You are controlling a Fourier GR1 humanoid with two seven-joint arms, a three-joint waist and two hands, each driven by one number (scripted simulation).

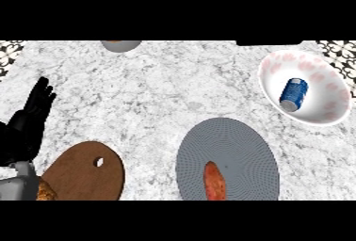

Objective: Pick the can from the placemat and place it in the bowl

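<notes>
A blue and white can [293, 93] lies on its side inside the white bowl with pink spots [332, 82] at the right of the counter. The round grey placemat [243, 153] sits at the lower middle, with an orange-red elongated food item [214, 181] lying on it. My left hand [28, 122] rests at the left edge with straight fingers pointing up, holding nothing. My right hand does not show in the head view.
A brown wooden cutting board [80, 174] with a hole lies at the lower left, a brownish food item [46, 192] at its left edge. A grey round object [120, 45] shows at the counter's far edge. A dark item [268, 43] sits at the far right edge.
</notes>
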